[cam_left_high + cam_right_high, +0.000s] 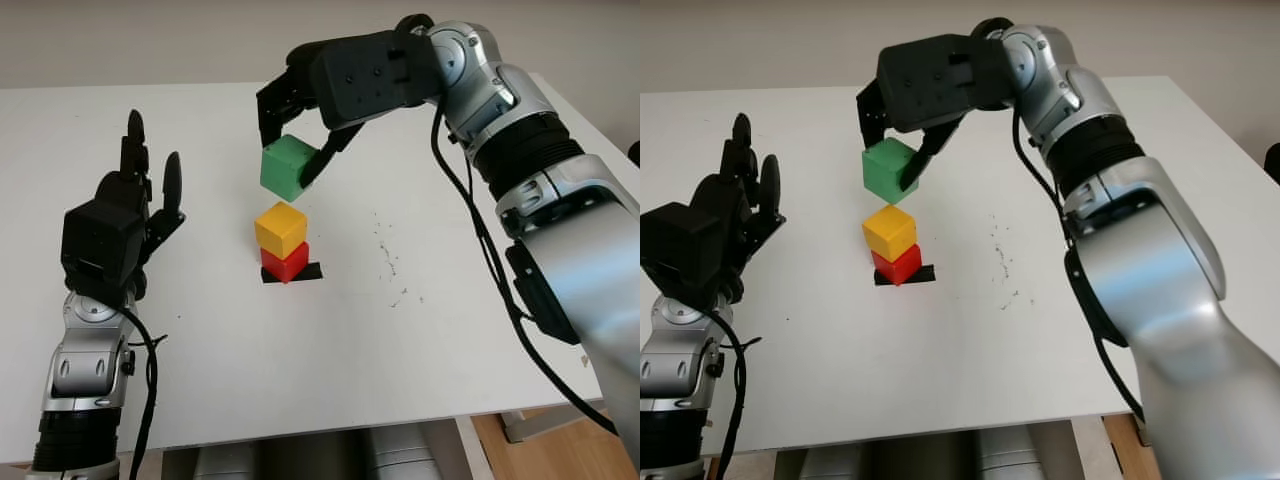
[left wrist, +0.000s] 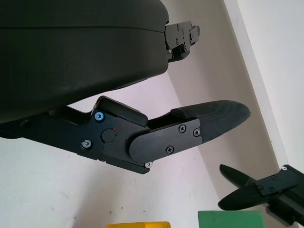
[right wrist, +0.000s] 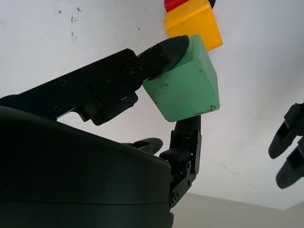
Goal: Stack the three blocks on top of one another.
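Note:
A yellow block sits on a red block, stacked at the table's middle over a black mark. My right hand is shut on a green block and holds it in the air just above and slightly behind the yellow one, not touching it. In the right wrist view the green block is pinched between fingers, with the yellow block beyond it. My left hand is open, raised at the left side of the table.
The white table stretches wide around the stack. Small dark specks lie to the right of the stack. The table's front edge runs along the bottom, with floor at the lower right.

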You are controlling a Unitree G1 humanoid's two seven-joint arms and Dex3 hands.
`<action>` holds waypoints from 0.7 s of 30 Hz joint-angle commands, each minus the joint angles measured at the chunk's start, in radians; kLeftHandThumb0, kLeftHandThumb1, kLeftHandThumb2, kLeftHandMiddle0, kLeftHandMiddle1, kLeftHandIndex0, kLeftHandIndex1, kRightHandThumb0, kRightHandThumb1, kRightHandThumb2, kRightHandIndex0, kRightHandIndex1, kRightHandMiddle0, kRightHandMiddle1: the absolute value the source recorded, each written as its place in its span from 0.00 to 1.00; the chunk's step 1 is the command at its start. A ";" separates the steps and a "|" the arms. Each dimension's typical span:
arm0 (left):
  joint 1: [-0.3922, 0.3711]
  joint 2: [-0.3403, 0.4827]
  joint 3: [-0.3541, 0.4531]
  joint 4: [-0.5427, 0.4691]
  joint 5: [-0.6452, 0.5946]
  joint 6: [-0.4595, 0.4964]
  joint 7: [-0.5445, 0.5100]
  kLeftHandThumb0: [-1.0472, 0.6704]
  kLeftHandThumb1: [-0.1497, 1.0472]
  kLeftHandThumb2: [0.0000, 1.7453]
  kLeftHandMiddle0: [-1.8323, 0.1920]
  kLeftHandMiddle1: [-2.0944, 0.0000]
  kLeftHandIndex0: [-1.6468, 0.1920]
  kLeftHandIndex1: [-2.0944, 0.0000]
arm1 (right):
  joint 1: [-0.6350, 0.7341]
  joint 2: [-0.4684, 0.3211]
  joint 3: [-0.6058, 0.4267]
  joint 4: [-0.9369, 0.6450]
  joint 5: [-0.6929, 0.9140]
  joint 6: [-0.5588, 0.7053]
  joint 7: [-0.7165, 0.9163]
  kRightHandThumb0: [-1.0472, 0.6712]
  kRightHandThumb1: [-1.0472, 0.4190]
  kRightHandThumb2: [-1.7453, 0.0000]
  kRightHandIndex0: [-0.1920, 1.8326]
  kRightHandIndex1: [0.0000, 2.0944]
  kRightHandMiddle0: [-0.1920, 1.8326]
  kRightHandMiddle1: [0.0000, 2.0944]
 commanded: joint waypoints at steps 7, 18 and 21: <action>0.001 0.001 -0.005 -0.008 0.023 -0.013 0.004 0.12 1.00 0.42 0.99 0.98 0.98 0.97 | -0.024 0.020 -0.026 -0.016 0.038 0.074 0.028 0.36 0.10 0.97 0.28 0.02 0.32 0.73; 0.015 -0.007 0.000 -0.029 0.007 -0.001 -0.002 0.12 1.00 0.42 1.00 0.98 1.00 0.98 | -0.022 0.024 -0.016 -0.028 0.043 0.100 0.062 0.37 0.08 0.96 0.26 0.01 0.31 0.74; 0.019 -0.005 -0.001 -0.036 0.005 0.009 -0.005 0.13 1.00 0.42 1.00 0.99 1.00 0.99 | -0.016 0.023 -0.016 -0.034 0.044 0.103 0.067 0.38 0.08 0.97 0.25 0.01 0.31 0.74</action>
